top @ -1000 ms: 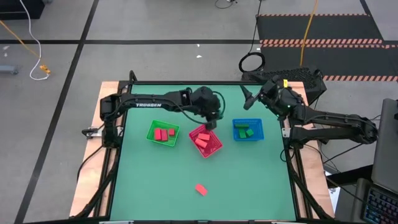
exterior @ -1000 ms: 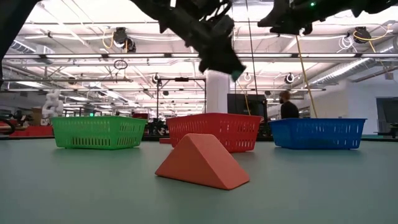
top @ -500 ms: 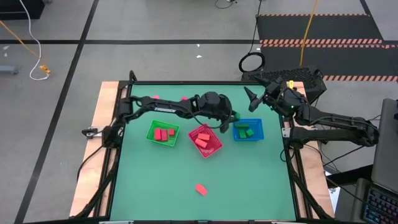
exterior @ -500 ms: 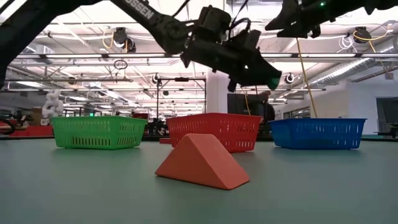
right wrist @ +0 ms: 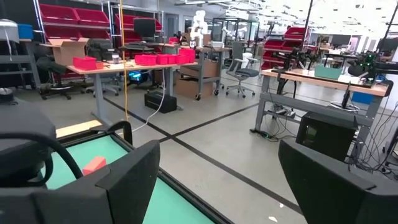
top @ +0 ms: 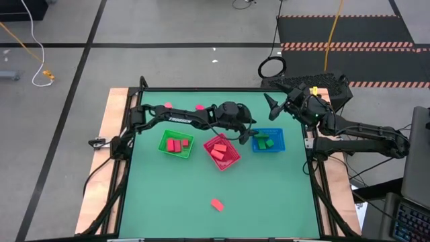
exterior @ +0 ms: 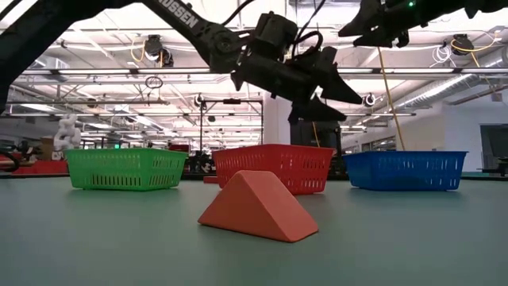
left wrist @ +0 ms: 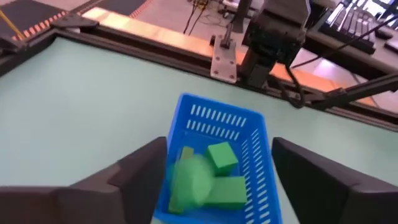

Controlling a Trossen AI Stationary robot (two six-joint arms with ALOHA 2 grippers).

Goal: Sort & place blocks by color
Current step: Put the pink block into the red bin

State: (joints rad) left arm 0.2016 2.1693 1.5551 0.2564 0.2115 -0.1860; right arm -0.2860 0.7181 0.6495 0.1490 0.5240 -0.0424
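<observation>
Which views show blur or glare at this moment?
Left wrist view: one green block over the blue basket is smeared by motion, the others crisp. Low view: bright ceiling lights leave the left gripper a dark silhouette. High view: evenly lit, sharp.

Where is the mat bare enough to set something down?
Bare: the near half around the lone salmon block, and left of the green basket. Crowded: the basket row, where the open left gripper hovers by the blue basket.

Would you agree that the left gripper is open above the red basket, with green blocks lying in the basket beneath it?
Not quite: the left gripper is open above the blue basket, not the red one. The left wrist view shows the green blocks lying in that blue basket between its fingers.
</observation>
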